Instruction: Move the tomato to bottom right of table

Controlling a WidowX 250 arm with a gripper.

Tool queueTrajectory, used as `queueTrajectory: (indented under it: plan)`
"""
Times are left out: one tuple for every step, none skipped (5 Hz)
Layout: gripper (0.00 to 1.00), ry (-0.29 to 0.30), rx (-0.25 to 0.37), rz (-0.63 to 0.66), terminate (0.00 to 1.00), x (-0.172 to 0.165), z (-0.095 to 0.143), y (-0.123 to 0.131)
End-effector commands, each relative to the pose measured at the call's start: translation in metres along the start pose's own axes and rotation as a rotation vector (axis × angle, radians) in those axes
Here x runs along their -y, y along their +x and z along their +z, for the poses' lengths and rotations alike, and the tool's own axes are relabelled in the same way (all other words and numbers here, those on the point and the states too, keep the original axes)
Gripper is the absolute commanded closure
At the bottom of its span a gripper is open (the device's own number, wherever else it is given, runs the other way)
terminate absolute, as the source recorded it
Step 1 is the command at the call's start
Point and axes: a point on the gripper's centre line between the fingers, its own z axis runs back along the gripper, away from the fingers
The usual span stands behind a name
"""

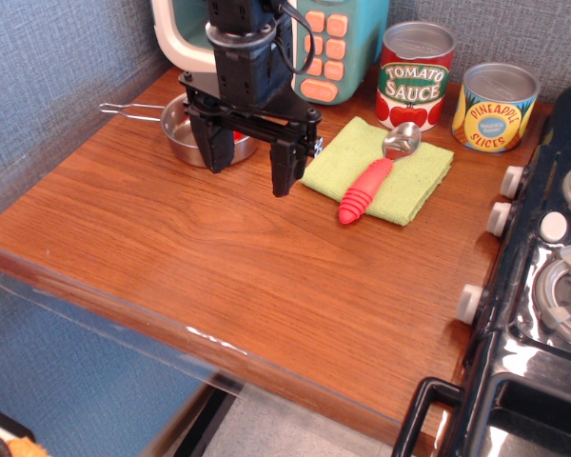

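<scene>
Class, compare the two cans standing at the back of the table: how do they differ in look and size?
The Tomato Sauce can is taller than the Pineapple Slices can. The Tomato Sauce can has a red label with a green band; the Pineapple Slices can has a yellow label with a blue patch. The Tomato Sauce can stands left of the Pineapple Slices can. Both are upright with grey tops.

This is a play kitchen set up as a robot test bench. A wood-grain counter (219, 248) carries a black toy stove (542, 286) with knobs, a toy microwave (314, 38) with orange buttons, a tomato sauce can (415, 76), a pineapple slices can (496, 107), a small metal pot (186, 133) and a scoop (376, 176) on a green cloth (409, 181). Grey fabric panels (48, 86) wall it in.
</scene>
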Motion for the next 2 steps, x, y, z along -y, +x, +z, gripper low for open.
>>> queueTrajectory:
  plan:
    - [0.00,0.000,0.000,0.000,0.00,0.000,0.000,0.000]
    - [0.00,0.004,0.001,0.070,0.00,-0.023,-0.001,0.014]
